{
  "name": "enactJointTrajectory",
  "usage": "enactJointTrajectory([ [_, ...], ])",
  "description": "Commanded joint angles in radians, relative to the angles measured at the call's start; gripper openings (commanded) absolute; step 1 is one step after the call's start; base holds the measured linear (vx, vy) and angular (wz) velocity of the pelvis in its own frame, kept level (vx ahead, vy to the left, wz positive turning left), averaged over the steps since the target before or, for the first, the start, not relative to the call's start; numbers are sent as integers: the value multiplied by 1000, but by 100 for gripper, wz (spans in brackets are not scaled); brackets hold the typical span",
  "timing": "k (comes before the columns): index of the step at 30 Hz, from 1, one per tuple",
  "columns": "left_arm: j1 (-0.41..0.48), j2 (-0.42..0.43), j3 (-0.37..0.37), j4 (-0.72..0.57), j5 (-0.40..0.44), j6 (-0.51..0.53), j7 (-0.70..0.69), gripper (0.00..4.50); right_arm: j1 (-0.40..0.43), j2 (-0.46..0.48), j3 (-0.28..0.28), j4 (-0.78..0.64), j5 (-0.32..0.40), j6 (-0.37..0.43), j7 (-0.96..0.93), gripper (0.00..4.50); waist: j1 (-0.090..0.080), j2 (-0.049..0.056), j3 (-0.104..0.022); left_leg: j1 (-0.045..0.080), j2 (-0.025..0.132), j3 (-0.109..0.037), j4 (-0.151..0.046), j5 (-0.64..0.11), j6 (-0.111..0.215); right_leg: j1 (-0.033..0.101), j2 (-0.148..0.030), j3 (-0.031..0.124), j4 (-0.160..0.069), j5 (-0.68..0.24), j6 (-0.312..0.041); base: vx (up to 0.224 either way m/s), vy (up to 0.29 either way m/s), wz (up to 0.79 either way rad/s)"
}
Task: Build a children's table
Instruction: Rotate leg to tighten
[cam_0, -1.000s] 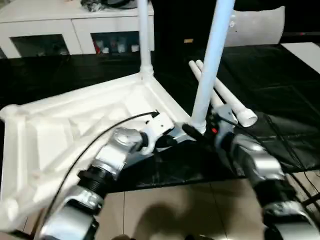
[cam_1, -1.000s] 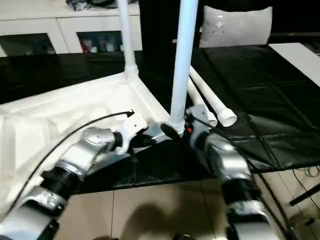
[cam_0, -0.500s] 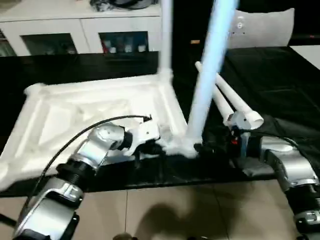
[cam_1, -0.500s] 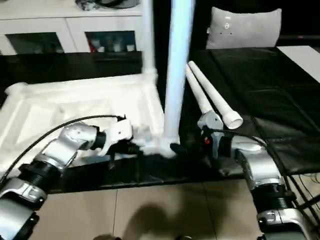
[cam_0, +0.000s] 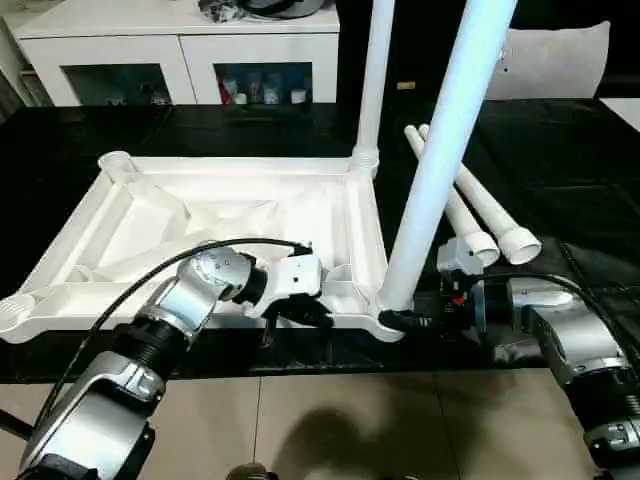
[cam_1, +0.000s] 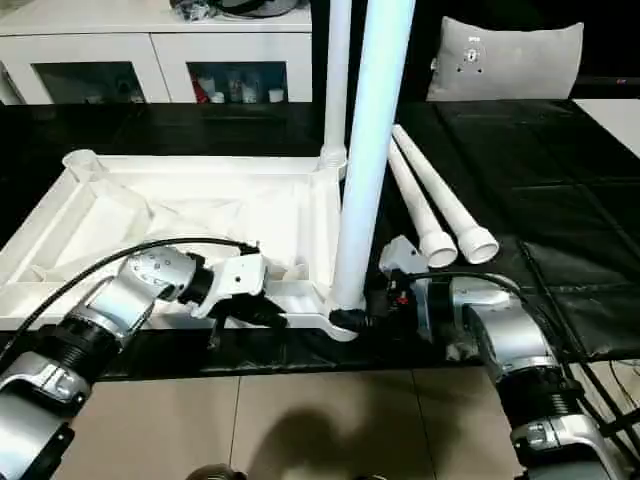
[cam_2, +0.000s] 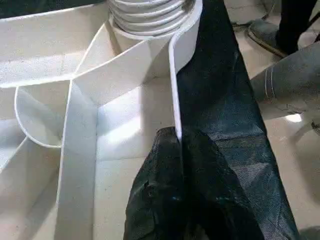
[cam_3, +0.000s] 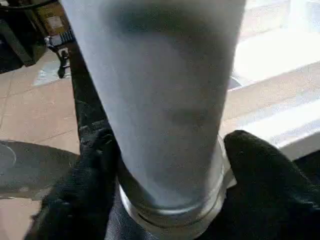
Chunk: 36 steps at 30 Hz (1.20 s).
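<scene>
On the black mat lies the tabletop (cam_0: 200, 220), ribbed underside up, with one leg (cam_0: 372, 90) upright in its far right corner socket and a second leg (cam_0: 440, 170) standing in the near right socket. From the head views the right gripper (cam_1: 372, 305) sits at that leg's base; its wrist view shows both black fingers (cam_3: 260, 185) clasping the tube just above the socket. The left gripper (cam_2: 176, 150) pinches the tabletop's near rim, a grip seen plainly in the left wrist view. Two spare legs (cam_0: 470, 200) lie side by side beyond the right arm.
</scene>
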Motion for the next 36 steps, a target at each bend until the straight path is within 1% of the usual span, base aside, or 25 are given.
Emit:
enactJointTrajectory([
  [1, -4, -2, -43, 13, 30, -24, -33, 0, -16, -3, 6, 0, 3, 2, 13, 299, -3, -14, -74, 8, 25, 1, -66, -226, 66, 57, -56, 49, -67, -345, -175, 0, 0, 0],
  [4, -3, -3, -43, 19, 30, -28, -29, 0, -16, -3, 10, -1, 8, 13, 24, 279, -2, -16, -74, 7, 25, 1, -65, -217, 67, 58, -56, 49, -65, -338, -176, 0, 0, 0],
  [8, 9, -6, -31, 5, 14, -2, -29, 0, 2, 1, 14, -22, 24, 40, 34, 267, -1, -16, -74, 7, 26, 1, -65, -215, 69, 58, -56, 49, -65, -338, -178, 0, 0, 0],
  [9, 11, -7, -29, 2, 12, 3, -28, 0, 4, 2, 14, -24, 26, 43, 35, 266, -1, -14, -74, 8, 26, 1, -65, -216, 67, 58, -56, 49, -64, -337, -180, 0, 0, 0],
  [11, 23, -14, -16, -22, -4, 46, -18, 0, 15, 13, 12, -38, 35, 62, 26, 265, -1, -12, -74, 8, 27, 1, -66, -216, 66, 59, -57, 49, -65, -332, -183, 0, 0, 0],
  [13, 52, -52, 24, -92, -29, 191, 70, 0, 9, 83, -12, -27, 31, 153, -121, 264, -7, -14, -72, 6, 30, 0, -69, -213, 59, 60, -55, 50, -59, -322, -192, 0, 0, 0],
  [14, 64, -80, 42, -122, -35, 244, 126, 0, -11, 128, -31, 7, 14, 176, -224, 263, -11, -14, -66, 8, 25, 0, -71, -242, 51, 55, -55, 45, -71, -390, -177, 0, 0, 0],
  [15, 65, -84, 45, -126, -36, 251, 133, 0, -13, 134, -33, 11, 11, 178, -238, 263, -11, -14, -66, 8, 25, 0, -71, -242, 51, 55, -55, 45, -71, -390, -177, 0, 0, 0],
  [16, 72, -102, 55, -143, -40, 278, 167, 0, -26, 161, -44, 33, 0, 185, -300, 262, -27, -15, -62, 10, 18, -5, -71, -278, 23, 57, -60, 38, -82, -503, -137, 0, 0, 0],
  [17, 80, -129, 67, -160, -46, 310, 208, 0, -46, 193, -60, 62, -5, 187, -368, 260, -34, -23, -61, 11, 16, -4, -70, -286, 20, 54, -59, 36, -90, -540, -118, 0, 0, 0],
  [18, 83, -143, 73, -167, -50, 324, 227, 0, -56, 208, -69, 76, -7, 187, -400, 259, -44, -21, -59, 11, 12, -7, -68, -301, 15, 55, -60, 31, -95, -588, -94, 0, 0, 0],
  [19, 88, -179, 87, -176, -55, 362, 278, 0, -83, 242, -88, 111, -8, 197, -476, 259, -49, -20, -57, 12, 9, -7, -67, -311, 16, 53, -58, 29, -102, -604, -83, 0, 0, 0],
  [20, 88, -201, 96, -176, -53, 379, 314, 0, -98, 260, -96, 131, -12, 200, -520, 259, -62, -21, -56, 16, 10, -7, -66, -332, 14, 46, -55, 26, -105, -613, -77, 0, 0, 0],
  [21, 88, -221, 103, -181, -48, 398, 347, 0, -110, 277, -103, 144, -18, 206, -559, 259, -68, -19, -56, 18, 7, -8, -64, -345, 13, 45, -54, 22, -108, -625, -73, 0, 0, 0],
  [22, 74, -273, 130, -163, -34, 424, 451, 0, -137, 313, -123, 184, -27, 208, -653, 259, -84, -20, -55, 23, 3, -8, -59, -371, 16, 40, -50, 15, -118, -646, -58, 0, 0, 0],
  [23, 71, -282, 135, -161, -32, 430, 469, 0, -142, 319, -128, 190, -29, 209, -670, 259, -84, -20, -55, 23, 3, -8, -59, -371, 16, 40, -50, 15, -118, -646, -58, 0, 0, 0],
  [24, 59, -321, 156, -155, -27, 452, 541, 0, -158, 342, -138, 218, -46, 202, -729, 259, -92, -20, -53, 25, -1, -8, -55, -382, 26, 38, -48, 6, -129, -665, -41, 0, 0, 0],
  [25, 51, -333, 159, -150, -26, 448, 558, 0, -161, 345, -134, 228, -47, 193, -720, 259, -94, -20, -54, 25, -1, -8, -53, -387, 29, 38, -48, 3, -131, -670, -34, 0, 0, 0],
  [26, 44, -343, 156, -151, -19, 446, 573, 0, -159, 350, -132, 233, -48, 172, -705, 294, -94, -19, -56, 24, -3, -8, -53, -388, 38, 40, -49, -1, -136, -673, -20, 0, 0, 0],
  [28, 41, -341, 153, -149, -14, 443, 574, 0, -153, 351, -136, 225, -43, 163, -698, 331, -94, -20, -57, 23, -1, -9, -56, -389, 49, 42, -49, -2, -138, -656, -14, 0, 0, 0],
  [30, 39, -327, 151, -146, -6, 434, 571, 0, -145, 348, -144, 214, -35, 158, -690, 334, -90, -19, -58, 21, 3, -10, -62, -383, 54, 41, -49, 4, -133, -625, -29, 0, 0, 0],
  [32, 48, -308, 142, -158, 6, 432, 559, 0, -140, 345, -151, 210, -31, 140, -678, 362, -90, -17, -58, 20, 5, -9, -65, -387, 54, 41, -49, 8, -129, -607, -43, 0, 0, 0],
  [33, 49, -306, 141, -159, 7, 432, 557, 0, -139, 345, -152, 209, -30, 138, -676, 373, -90, -17, -58, 20, 5, -9, -65, -387, 54, 41, -49, 8, -129, -607, -43, 0, 0, 0],
  [34, 56, -278, 132, -161, 16, 417, 536, 0, -122, 330, -153, 185, -23, 113, -640, 379, -88, -15, -60, 16, 7, -11, -69, -384, 55, 44, -51, 13, -123, -583, -55, 0, 0, 0],
  [36, 58, -263, 129, -161, 18, 411, 527, 0, -112, 320, -153, 172, -19, 99, -615, 394, -84, -16, -63, 16, 10, -9, -69, -371, 60, 43, -53, 19, -119, -553, -69, 0, 0, 0],
])
